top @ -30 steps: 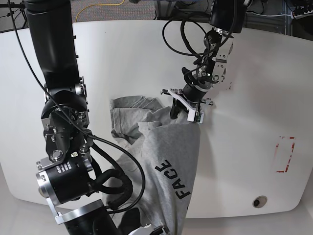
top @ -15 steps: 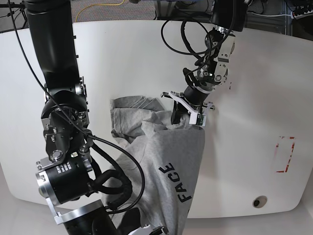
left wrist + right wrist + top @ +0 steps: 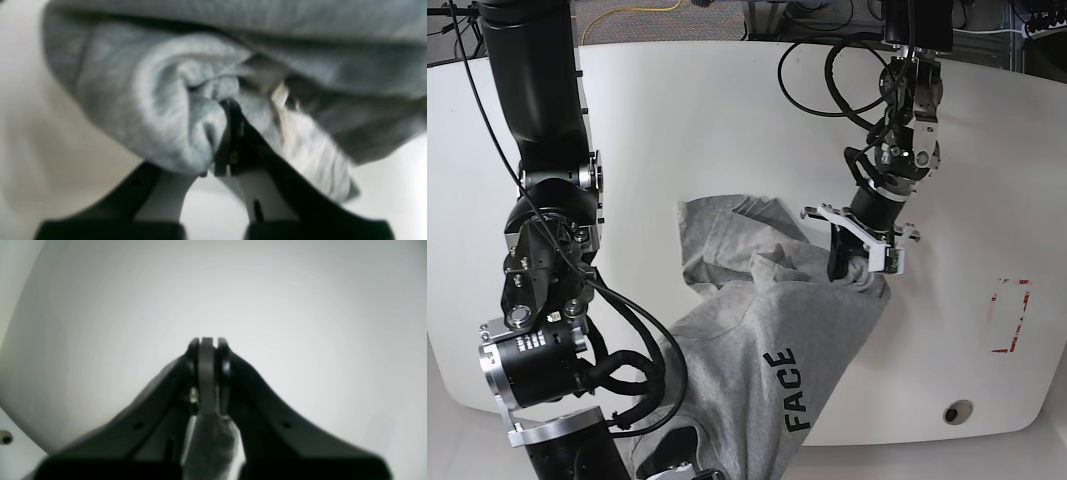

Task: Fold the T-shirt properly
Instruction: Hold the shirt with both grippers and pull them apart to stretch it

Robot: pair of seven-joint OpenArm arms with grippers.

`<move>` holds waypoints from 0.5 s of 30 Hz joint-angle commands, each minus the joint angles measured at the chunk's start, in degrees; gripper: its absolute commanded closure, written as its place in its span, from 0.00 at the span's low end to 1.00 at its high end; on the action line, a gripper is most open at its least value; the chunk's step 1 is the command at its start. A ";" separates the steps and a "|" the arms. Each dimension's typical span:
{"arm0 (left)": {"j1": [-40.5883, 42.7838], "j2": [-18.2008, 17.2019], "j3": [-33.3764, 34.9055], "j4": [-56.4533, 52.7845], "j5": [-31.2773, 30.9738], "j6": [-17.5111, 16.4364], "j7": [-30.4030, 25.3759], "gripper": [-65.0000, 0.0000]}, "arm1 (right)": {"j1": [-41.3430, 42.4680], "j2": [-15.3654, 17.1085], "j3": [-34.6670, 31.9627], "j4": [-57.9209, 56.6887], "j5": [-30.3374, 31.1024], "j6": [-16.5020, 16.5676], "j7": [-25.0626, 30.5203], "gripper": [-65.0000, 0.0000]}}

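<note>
Left claw (image 3: 839, 262) clenched on a bunched fold of the grey T-shirt (image 3: 767, 330); left wrist view shows cloth wadded round the dark fingers (image 3: 233, 133), pinched tight. Right claw (image 3: 207, 343) also clenched, a thin strip of grey cloth between its tips and trailing down under them; in the base view it is held high over the table, its fingers cut off by the bottom edge.

T-shirt lies crumpled mid-table (image 3: 677, 130), slung between the two grips, "FACE" print facing up, one end hanging toward the near edge, upper part rumpled with a sleeve or collar folded over itself.

Handling, as a judgement: light, limp jersey, no stiffness, drapes and bunches wherever it isn't held. Not fragile. Slides easily on the smooth white top, so dragging will spread it but also wrinkle it. Current left grip looks like a wad, not a clean edge; better holds would be shoulder seams or hem corners, single layer, so it hangs flat before laying down.
</note>
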 commanded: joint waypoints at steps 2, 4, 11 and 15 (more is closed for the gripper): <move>-0.30 -1.94 -2.90 6.58 -0.65 -0.66 1.54 1.00 | 1.43 2.00 0.66 0.40 -0.47 -0.92 1.55 0.99; -0.30 -3.43 -3.95 8.96 -0.74 -0.75 2.59 1.00 | 0.72 2.88 0.66 -0.30 -0.56 -0.92 1.55 0.99; 0.93 -7.56 -8.88 14.67 -0.83 -0.75 3.38 1.00 | -0.51 5.43 3.91 -4.26 -0.30 -0.92 1.55 0.99; 1.20 -9.94 -11.16 17.31 -0.92 -1.10 3.38 1.00 | -0.42 5.43 6.37 -8.83 -0.47 -0.83 1.63 0.99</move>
